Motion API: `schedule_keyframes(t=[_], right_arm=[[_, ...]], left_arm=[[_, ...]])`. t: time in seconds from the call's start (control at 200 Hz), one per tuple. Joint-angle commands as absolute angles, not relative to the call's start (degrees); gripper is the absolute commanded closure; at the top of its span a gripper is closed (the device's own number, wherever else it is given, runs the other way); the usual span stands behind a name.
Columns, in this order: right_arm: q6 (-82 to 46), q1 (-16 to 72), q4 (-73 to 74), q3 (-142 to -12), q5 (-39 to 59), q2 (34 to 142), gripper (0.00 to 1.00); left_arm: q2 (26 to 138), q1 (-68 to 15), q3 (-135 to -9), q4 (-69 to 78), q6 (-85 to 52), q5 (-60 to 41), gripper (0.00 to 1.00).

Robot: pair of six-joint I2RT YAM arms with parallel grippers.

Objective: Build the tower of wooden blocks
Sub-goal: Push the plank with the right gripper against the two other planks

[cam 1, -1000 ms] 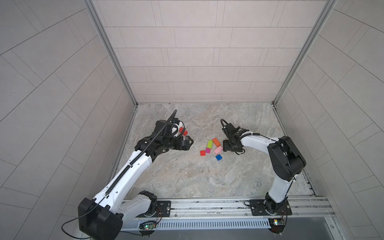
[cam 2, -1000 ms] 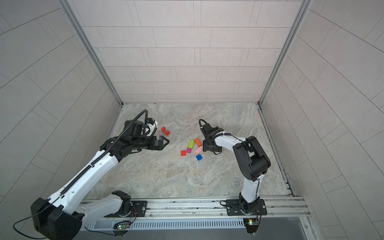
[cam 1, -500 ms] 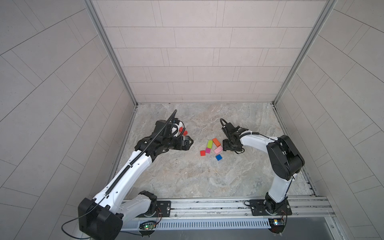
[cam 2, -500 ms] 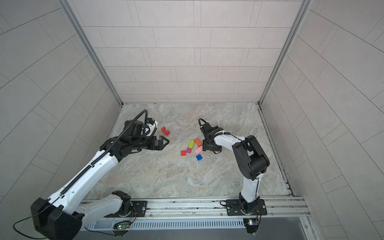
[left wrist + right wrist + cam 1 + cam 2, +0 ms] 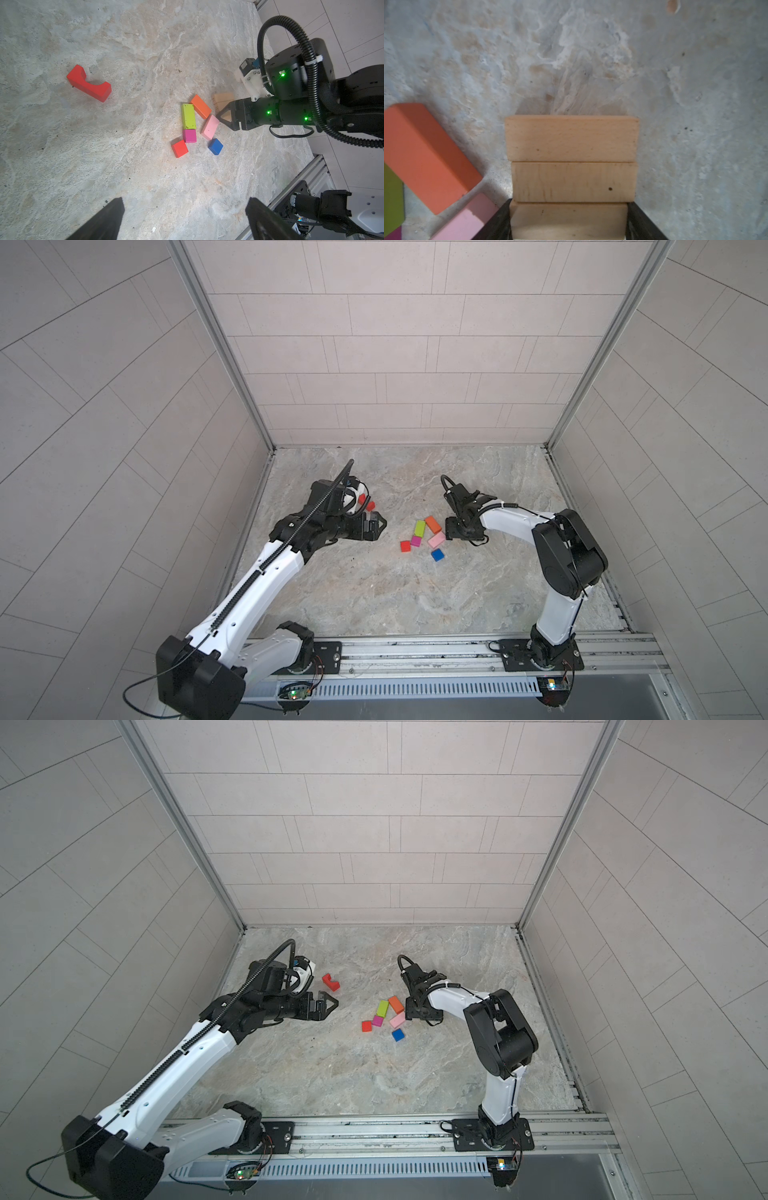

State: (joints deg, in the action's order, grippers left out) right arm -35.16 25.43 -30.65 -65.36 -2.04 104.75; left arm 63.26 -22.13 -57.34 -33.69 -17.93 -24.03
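Observation:
Three plain tan bars lie side by side on the stone floor. My right gripper (image 5: pixel 569 204) is shut on the nearest tan bar (image 5: pixel 569 220), which touches the middle bar (image 5: pixel 573 181). Beside them lie the orange (image 5: pixel 432 523), lime (image 5: pixel 419 527) and pink (image 5: pixel 436 539) oblongs. Loose near those are the magenta (image 5: pixel 416 541), red (image 5: pixel 405 546) and blue (image 5: pixel 437 555) cubes. The red notched piece (image 5: pixel 331 982) lies apart to the left. My left gripper (image 5: pixel 332 1004) hangs open and empty just in front of it. No blocks are stacked.
Tiled walls (image 5: pixel 232 472) close in the floor on the left, back and right. A metal rail (image 5: pixel 415 649) with both arm bases runs along the front. The right arm's elbow (image 5: pixel 569 551) stands tall to the right of the blocks.

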Motion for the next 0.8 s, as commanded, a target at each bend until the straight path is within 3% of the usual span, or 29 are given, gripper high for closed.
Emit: schedule_keyframes(t=[0.0,0.21,0.796], right_arm=[[-34.9,24.7,-30.3,-65.0,-4.7,107.1,0.34],[-34.8,24.7,-30.3,-64.9,-4.6,107.0,0.34],[-34.6,24.7,-30.9,-64.5,-4.5,105.5,0.21]], left_arm=[[62.1,-21.8,-56.8,-33.0,-16.9,-23.9,0.01],[62.0,-21.8,-56.7,-33.0,-16.8,-24.1,0.02],[61.8,-21.8,-56.6,-33.1,-16.7,-24.0,0.02]])
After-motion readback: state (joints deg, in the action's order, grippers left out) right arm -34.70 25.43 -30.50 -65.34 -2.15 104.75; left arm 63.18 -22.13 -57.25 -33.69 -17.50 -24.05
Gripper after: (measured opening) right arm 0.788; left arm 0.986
